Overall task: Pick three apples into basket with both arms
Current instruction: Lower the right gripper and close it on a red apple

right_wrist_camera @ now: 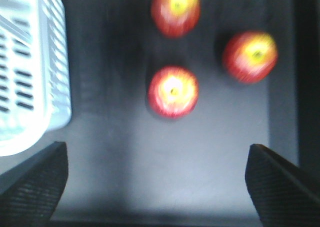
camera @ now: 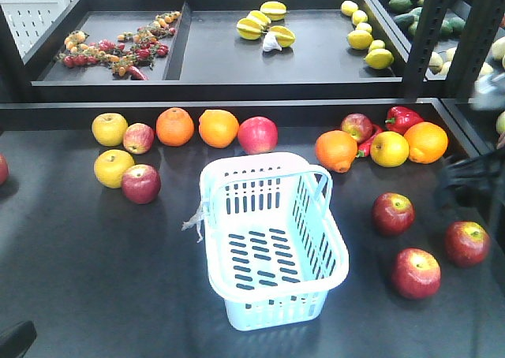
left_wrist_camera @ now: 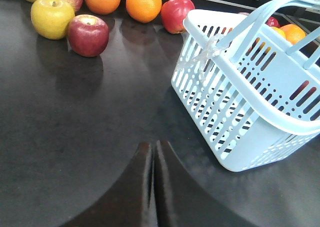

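Observation:
The pale blue basket point(camera: 276, 309) stands empty at the table's middle. Three dark red apples point(camera: 393, 213) point(camera: 466, 243) point(camera: 416, 273) lie to its right. In the right wrist view they show blurred point(right_wrist_camera: 173, 91) point(right_wrist_camera: 175, 9) point(right_wrist_camera: 250, 56), with the basket point(right_wrist_camera: 30, 62) at the left. My right gripper point(right_wrist_camera: 157, 159) is open wide and empty, hovering above the table short of the nearest apple. My left gripper point(left_wrist_camera: 152, 154) is shut and empty, low over bare table, left of the basket point(left_wrist_camera: 235, 117). The right arm point(camera: 473, 177) is a blur at the right edge.
Another red apple point(camera: 140, 184) lies left of the basket beside yellow apples point(camera: 114, 168). Oranges point(camera: 174, 126) and mixed fruit line the back edge, with a red pepper point(camera: 403, 118) at the right. Raised trays behind hold starfruit point(camera: 264, 23) and lemons point(camera: 363, 35).

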### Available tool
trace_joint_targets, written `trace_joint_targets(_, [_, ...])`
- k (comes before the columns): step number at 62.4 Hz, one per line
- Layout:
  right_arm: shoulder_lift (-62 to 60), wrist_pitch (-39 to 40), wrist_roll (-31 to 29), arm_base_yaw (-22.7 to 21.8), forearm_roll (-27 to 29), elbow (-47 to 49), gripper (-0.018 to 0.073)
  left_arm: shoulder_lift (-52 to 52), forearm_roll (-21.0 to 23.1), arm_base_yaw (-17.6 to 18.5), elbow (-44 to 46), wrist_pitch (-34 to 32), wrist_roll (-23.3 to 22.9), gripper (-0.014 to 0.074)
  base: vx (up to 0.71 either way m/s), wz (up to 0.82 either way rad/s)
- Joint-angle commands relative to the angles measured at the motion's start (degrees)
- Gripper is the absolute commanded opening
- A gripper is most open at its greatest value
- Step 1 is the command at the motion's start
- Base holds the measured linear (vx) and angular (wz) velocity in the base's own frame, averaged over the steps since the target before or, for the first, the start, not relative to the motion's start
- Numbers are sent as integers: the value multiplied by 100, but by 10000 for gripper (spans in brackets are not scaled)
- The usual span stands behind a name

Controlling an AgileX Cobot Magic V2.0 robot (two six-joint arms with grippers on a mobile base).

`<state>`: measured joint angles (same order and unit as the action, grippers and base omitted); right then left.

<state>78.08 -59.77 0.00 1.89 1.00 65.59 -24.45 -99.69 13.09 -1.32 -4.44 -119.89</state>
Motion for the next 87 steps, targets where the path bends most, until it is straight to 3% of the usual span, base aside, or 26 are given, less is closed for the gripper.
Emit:
trace_joint_targets(1, [440,217,-51,-9,9,185,676,-34,55,8,141,95,-43,-8,0,0])
trace_joint_targets(42, [3104,187,428,-23,-292,1317,655,-34,55,8,141,95,-43,-8,0,0])
trace_joint_targets(87, [4119,407,618,-27,-413,1317,643,-34,55,8,141,95,-43,-8,0,0])
